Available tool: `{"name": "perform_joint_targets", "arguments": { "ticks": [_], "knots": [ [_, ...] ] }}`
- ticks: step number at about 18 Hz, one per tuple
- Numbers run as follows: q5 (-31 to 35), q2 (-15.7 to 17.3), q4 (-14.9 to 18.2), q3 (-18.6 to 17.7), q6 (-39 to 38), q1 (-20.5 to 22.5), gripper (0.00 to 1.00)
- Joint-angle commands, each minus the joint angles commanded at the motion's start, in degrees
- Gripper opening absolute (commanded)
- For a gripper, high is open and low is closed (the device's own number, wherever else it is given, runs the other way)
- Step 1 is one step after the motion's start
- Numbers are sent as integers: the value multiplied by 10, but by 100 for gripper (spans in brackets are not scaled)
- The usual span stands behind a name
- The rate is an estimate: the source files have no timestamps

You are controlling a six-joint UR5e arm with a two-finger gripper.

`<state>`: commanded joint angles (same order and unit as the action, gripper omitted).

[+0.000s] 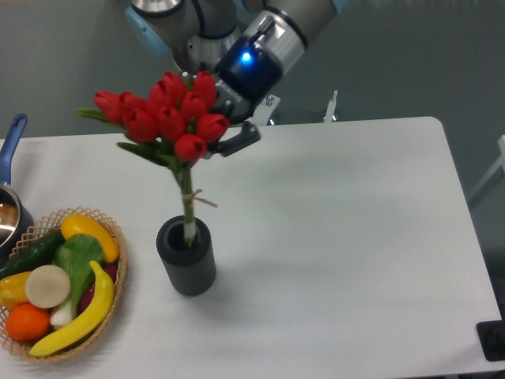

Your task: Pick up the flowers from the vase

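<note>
The flowers (pixel 167 120), a bunch of red tulip buds with green leaves, hang high above the table. Their thin green stems (pixel 187 207), tied with string, still reach down into the mouth of the vase (pixel 186 257), a dark grey ribbed cylinder at the table's front left. My gripper (pixel 225 130) comes in from the upper right and is shut on the flowers just behind the buds; one dark finger (pixel 238 143) shows to the right of the bunch, the other is hidden by the blooms.
A woven basket (pixel 117 260) of fruit and vegetables sits left of the vase at the front left corner. A pot with a blue handle (pixel 11 138) stands at the left edge. The white table (pixel 339 237) stretches to the right.
</note>
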<state>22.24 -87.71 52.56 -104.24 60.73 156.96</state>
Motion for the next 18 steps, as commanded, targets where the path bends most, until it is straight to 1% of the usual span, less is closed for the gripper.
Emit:
{"name": "perform_joint_targets", "arguments": {
  "ticks": [2,4,6,8,10,14,18],
  "knots": [
    [0,-3,-1,9,3,34,42],
    [0,-11,-2,17,31,62,42],
    [3,-32,-2,24,58,81,42],
    [4,-43,-2,26,81,105,42],
    [4,-61,-3,26,95,117,42],
    [9,-72,-3,28,111,143,42],
    [18,-72,-2,19,127,168,42]
  ]
}}
